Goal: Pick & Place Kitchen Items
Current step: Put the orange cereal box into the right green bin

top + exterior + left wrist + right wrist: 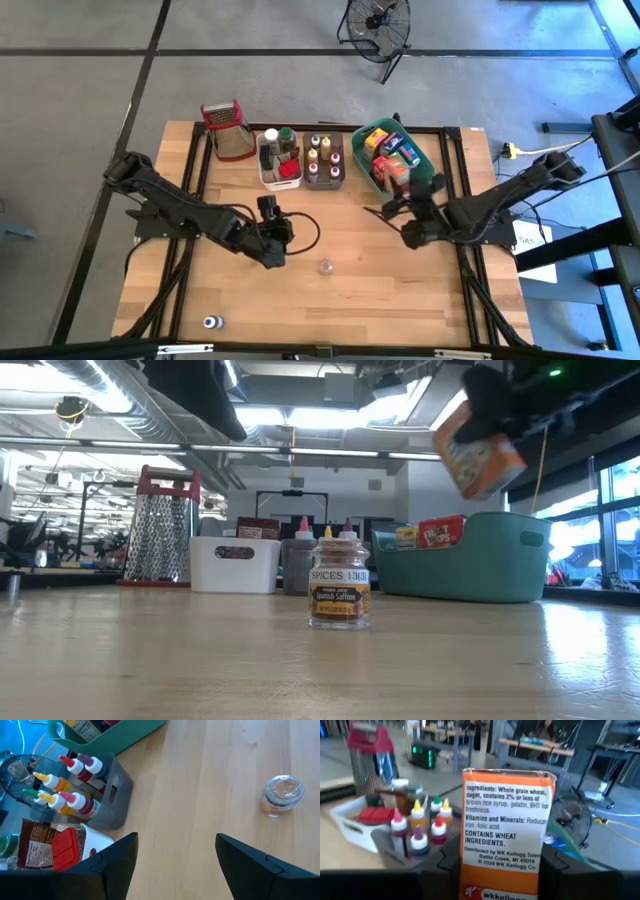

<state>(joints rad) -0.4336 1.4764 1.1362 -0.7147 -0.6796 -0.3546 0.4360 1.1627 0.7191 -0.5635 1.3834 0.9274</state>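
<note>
High view: right gripper [400, 200] clamps a cereal box [396, 178] above the teal bin [432, 160]'s near edge. Left gripper [272, 225] spread, empty. Bins mostly filled; spice jar [326, 267] and small bottle [211, 322] remain on the table [400, 290].

Left gripper [172, 865] open above wooden table [200, 795], clear spice jar [283, 795] well apart, squeeze bottles [70, 785] in grey bin [117, 800], teal bin [120, 732] beyond.

Left gripper [272, 236] gapes; right gripper [400, 196] clamped, raised.
</note>
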